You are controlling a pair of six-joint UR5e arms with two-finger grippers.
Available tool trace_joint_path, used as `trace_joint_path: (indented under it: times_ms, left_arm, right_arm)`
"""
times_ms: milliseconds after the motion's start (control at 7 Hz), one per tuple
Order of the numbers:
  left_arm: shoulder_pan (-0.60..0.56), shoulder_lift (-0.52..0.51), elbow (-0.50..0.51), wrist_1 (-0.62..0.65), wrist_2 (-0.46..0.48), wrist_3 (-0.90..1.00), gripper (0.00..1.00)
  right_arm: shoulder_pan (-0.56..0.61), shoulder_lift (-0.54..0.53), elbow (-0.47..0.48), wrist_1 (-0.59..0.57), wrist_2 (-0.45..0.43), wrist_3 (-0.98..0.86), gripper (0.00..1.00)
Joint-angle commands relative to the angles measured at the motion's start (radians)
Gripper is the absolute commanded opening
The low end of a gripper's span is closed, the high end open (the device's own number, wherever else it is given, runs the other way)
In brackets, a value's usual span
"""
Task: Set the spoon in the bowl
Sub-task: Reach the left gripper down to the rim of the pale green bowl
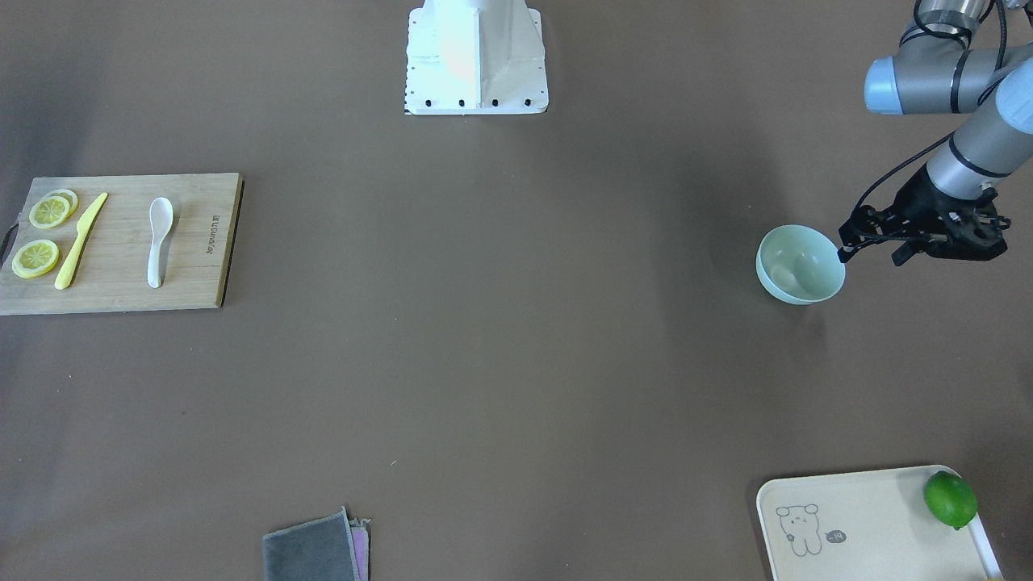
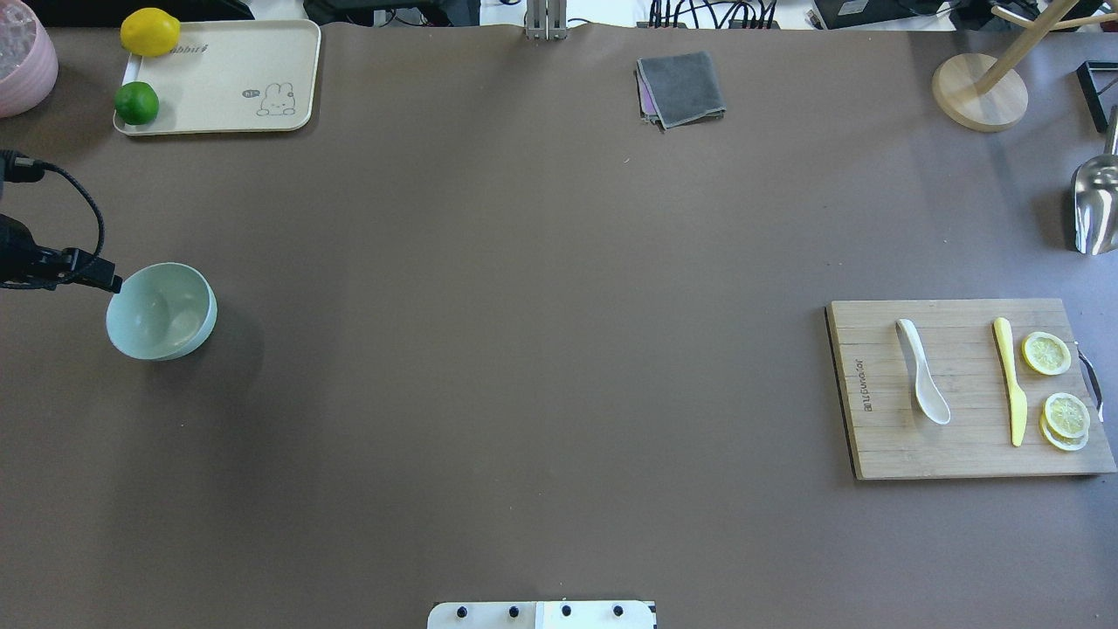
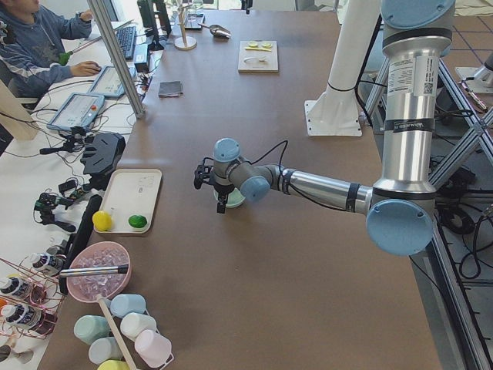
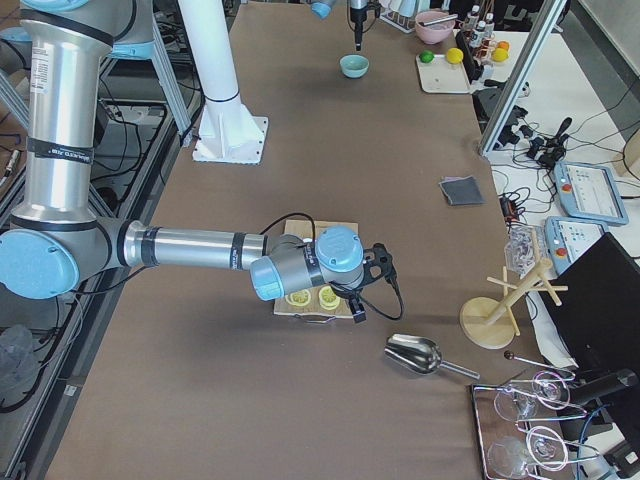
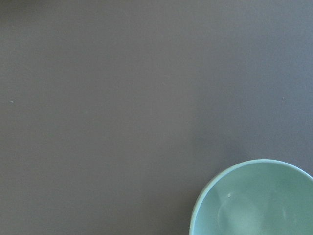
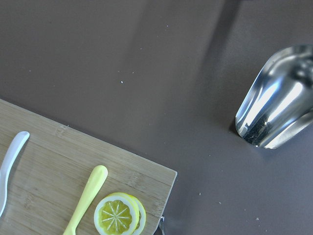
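Open table [image 2: 524, 349] stretch between cutting board [image 2: 882, 437] and bowl [image 2: 162, 310]; yellow knife [image 2: 1009, 376] near spoon [image 2: 921, 371], not touching.

Spoon [image 1: 159, 239]: you see smooth, glossy white, ceramic-looking, at the left of the front-facing view.
Bowl [image 1: 799, 265]: at your right in the same view, smooth pale mint with a soft satin sheen, plastic-like.
Cutting board [image 1: 198, 242]: you get matt, finely grained wood, bamboo by its look.
Knife [image 1: 79, 242]: matt yellow plastic.
Lemon slices [image 1: 36, 258]: shiny and plastic-looking.
Scoop [image 6: 276, 100]: polished metal, mirror-bright, upper right of your right wrist view.
Cloth [image 2: 681, 87]: soft grey fabric, matt, top centre overhead.
Tray [image 2: 218, 79]: smooth matt cream.
Table [image 1: 516, 363]: you look at a matt brown cover, smooth throughout.
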State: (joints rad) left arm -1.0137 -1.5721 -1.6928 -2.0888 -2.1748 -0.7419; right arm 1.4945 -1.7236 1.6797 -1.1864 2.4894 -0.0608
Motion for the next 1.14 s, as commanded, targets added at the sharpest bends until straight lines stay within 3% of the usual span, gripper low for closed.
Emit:
trace_joint_path:
  times_ms: [0, 286, 429, 571, 714, 1000]
  left_arm:
    - [0.035, -0.013, 0.028, -0.001, 0.001, -0.007, 0.86]
    - [0.061, -0.013, 0.045, -0.010, 0.001, -0.008, 0.74]
    - [0.078, -0.013, 0.048, -0.020, 0.001, -0.010, 0.62]
    - [0.076, -0.011, 0.050, -0.020, -0.002, -0.011, 0.17]
    - [0.076, -0.011, 0.054, -0.020, -0.008, -0.010, 0.00]
    - [0.076, -0.028, 0.026, -0.010, -0.067, -0.016, 0.00]
  right_arm:
    - [0.000, -0.002, 0.000, -0.001, 0.002, 0.004, 1.00]
    - [0.000, -0.004, 0.000, -0.001, 0.002, 0.004, 1.00]
    - [0.000, -0.004, 0.000, -0.001, 0.002, 0.004, 1.00]
    - [0.000, -0.004, 0.000, -0.001, 0.002, 0.006, 1.00]
    - [0.000, -0.005, 0.000, -0.001, 0.011, 0.007, 1.00]
    - [-0.025, 0.009, 0.024, -0.001, 0.008, 0.117, 0.98]
